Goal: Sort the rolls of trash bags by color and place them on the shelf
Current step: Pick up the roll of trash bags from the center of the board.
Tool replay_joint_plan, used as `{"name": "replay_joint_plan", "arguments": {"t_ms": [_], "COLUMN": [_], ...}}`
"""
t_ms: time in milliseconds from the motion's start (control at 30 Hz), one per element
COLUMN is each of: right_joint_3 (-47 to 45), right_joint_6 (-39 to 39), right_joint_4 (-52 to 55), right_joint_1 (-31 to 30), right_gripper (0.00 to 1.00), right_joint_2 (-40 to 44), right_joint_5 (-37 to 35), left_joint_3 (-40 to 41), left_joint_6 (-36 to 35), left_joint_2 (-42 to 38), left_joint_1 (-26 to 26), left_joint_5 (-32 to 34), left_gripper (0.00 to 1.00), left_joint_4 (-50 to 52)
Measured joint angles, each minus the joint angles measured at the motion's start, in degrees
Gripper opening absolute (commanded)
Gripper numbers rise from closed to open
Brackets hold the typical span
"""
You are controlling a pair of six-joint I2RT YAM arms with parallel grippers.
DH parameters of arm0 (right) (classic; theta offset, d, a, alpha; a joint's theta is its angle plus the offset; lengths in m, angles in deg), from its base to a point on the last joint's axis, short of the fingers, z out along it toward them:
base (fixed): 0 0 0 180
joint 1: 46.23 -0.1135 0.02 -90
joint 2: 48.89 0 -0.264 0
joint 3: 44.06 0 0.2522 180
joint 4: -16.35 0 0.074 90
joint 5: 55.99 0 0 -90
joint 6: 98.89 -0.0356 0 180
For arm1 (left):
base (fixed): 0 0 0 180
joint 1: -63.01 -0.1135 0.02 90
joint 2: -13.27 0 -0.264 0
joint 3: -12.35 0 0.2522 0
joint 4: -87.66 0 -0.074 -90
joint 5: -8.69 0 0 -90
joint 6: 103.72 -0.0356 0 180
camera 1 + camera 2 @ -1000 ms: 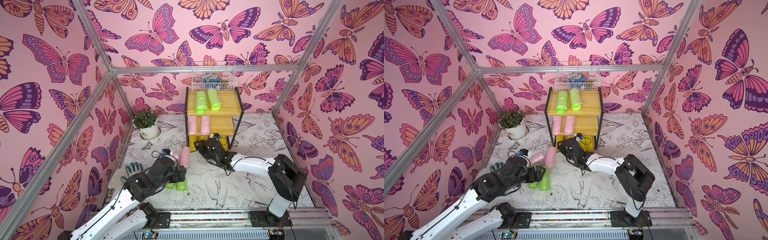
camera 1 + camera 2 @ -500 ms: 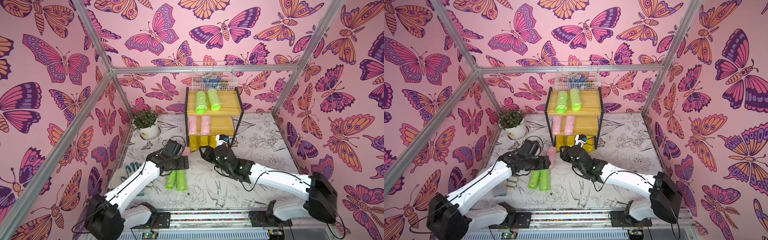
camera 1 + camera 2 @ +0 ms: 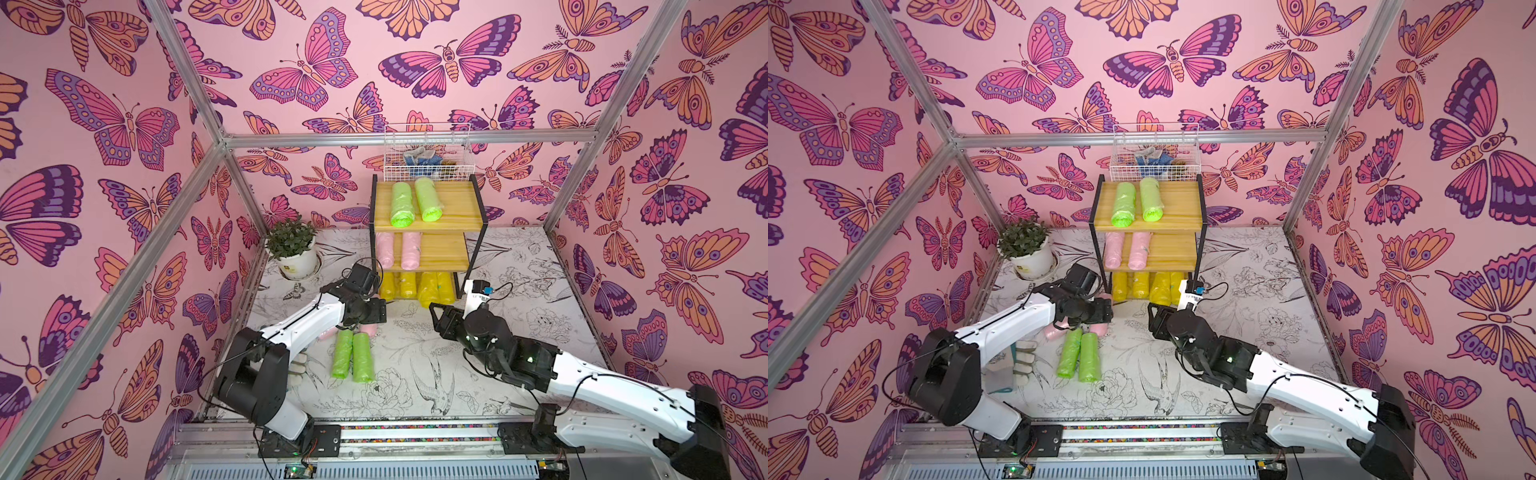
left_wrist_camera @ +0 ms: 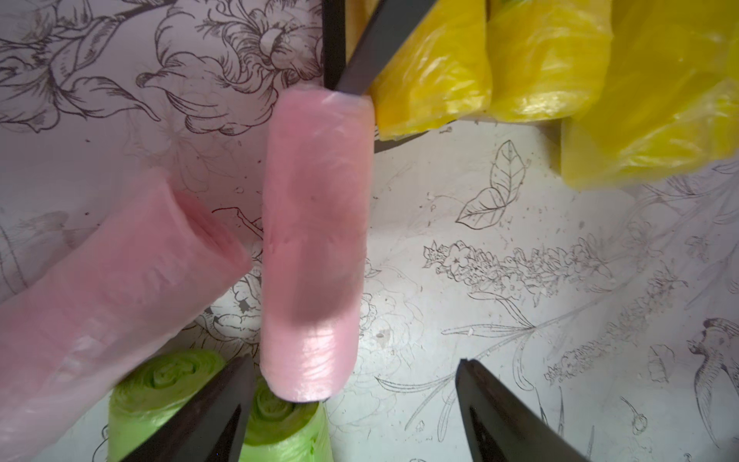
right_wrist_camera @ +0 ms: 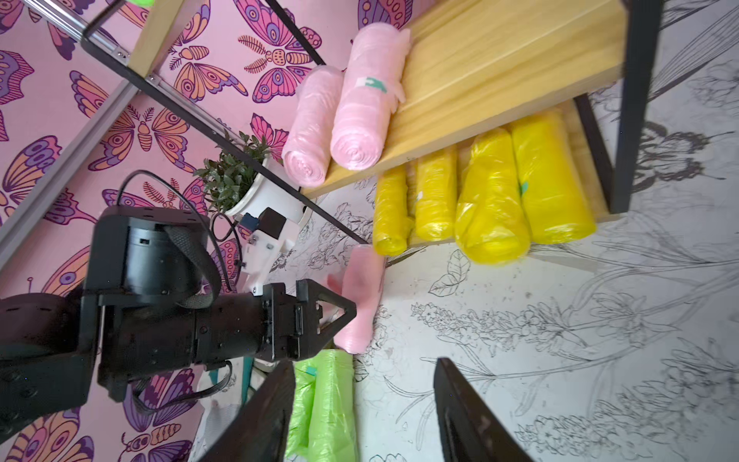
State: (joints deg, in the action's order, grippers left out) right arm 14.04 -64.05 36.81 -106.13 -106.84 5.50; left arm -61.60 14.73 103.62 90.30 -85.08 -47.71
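Glossy cylindrical pink roll (image 4: 316,240) lies, apparently untouched, beneath left gripper (image 4: 355,362).

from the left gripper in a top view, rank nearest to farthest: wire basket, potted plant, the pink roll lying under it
1. pink roll, on the table right under the left gripper
2. potted plant, back left corner
3. wire basket, high at the back

The rolls of trash bags (image 4: 316,240) are thin, crinkled, glossy plastic. The shelf (image 3: 453,203) has matt wood boards, black metal frame.
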Motion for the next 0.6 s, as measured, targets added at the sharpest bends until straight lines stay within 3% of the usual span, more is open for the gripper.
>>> {"name": "replay_joint_plan", "arguments": {"t_ms": [300,600], "right_joint_3": [-4.2,-5.3], "right_joint_6": [0.6,1.0], "right_joint_4": [5.0,7.3], "right_joint_1": [-0.2,-0.2], "right_gripper": [0.58,0.57], "right_joint_2": [7.3,8.7], "right_joint_5": [-3.0,-3.8], "left_joint_3": [-1.0,-0.8], "left_joint_6": [-0.7,-1.7], "left_joint_2": [6.8,7.6], "left_joint_1": [-0.5,-0.7], "left_joint_5": [1.7,4.8], "left_gripper": [0.86,0.83], "left_joint_4": [-4.9,-12.0]}}
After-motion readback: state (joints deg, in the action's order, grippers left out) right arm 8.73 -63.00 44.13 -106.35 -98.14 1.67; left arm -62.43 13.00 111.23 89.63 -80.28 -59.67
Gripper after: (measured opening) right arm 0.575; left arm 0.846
